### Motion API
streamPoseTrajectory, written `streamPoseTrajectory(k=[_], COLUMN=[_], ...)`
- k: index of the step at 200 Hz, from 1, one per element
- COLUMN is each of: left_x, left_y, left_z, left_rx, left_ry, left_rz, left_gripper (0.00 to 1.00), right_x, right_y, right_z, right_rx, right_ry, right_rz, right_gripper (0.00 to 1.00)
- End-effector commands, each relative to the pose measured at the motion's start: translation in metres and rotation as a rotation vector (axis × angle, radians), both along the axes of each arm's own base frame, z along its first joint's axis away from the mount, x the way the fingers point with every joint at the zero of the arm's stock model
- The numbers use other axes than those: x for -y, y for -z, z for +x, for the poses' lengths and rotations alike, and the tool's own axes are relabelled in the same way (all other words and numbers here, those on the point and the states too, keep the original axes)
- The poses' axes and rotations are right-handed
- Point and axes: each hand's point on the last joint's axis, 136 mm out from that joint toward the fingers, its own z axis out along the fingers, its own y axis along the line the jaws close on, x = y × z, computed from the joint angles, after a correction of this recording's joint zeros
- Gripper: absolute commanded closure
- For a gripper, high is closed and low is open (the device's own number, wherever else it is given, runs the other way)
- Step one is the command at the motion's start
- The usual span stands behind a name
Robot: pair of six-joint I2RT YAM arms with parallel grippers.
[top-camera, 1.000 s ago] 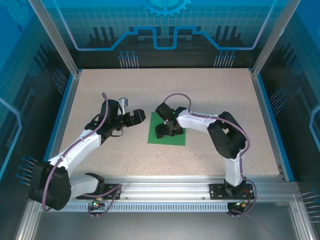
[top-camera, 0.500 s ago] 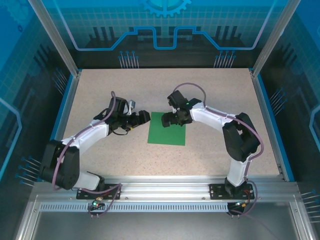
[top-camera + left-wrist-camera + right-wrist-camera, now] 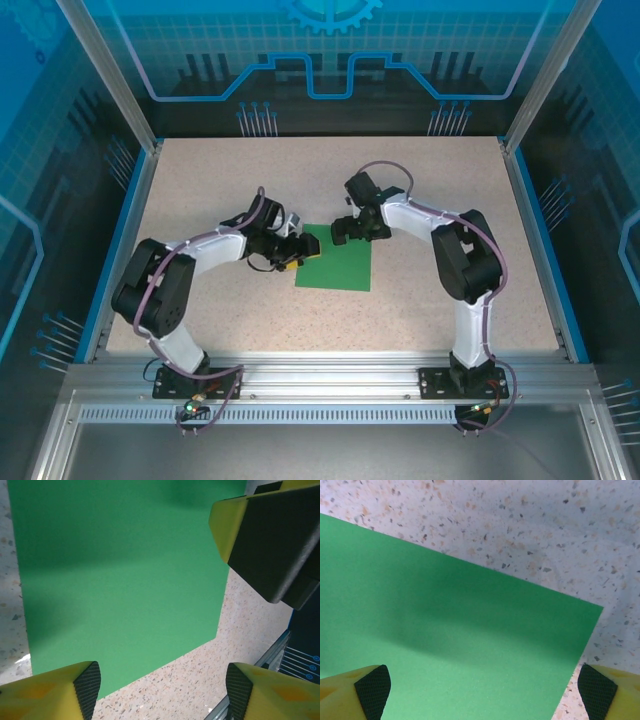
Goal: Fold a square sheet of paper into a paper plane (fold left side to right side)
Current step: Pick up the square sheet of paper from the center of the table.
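Square sheet of paper (image 3: 338, 264), seemingly flat, on speckled table (image 3: 430, 190)

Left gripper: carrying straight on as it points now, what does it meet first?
Probably the square sheet of paper, near its left edge; how high the left gripper hangs is unclear.

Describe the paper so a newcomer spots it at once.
Start at the speckled beige table. Near its middle, at the tips of the left gripper and the right gripper, lies the square sheet of paper: flat and the only bright green thing.
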Motion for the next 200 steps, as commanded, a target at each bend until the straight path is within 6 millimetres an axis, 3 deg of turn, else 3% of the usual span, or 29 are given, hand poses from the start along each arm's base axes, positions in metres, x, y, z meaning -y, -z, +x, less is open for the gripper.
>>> streamPoseTrajectory(k=[1,59,111,161,200], left_x=[0.008,0.009,0.007,0.005,0.006], left_y=[0.005,0.028,0.039,0.043,0.04], left_z=[-0.005,-0.009,-0.01,-0.009,-0.007], left_rx=[-0.061,-0.115,-0.133,-0.137,-0.125], left_ry=[0.02,0.028,0.024,0.018,0.012], left_rz=[-0.008,0.044,0.07,0.081,0.075], left_gripper=[0.32,0.41,0.42,0.43,0.43], right_x=[0.002,-0.006,-0.017,-0.031,-0.034], right_y=[0.002,0.014,0.024,0.015,0.009], right_z=[0.002,-0.014,-0.031,-0.044,-0.05], right_rx=[-0.021,-0.085,-0.142,-0.146,-0.141], right_ry=[-0.007,-0.029,-0.047,-0.081,-0.095], right_rz=[0.004,0.037,0.049,0.082,0.083], right_gripper=[0.0,0.02,0.03,0.06,0.16])
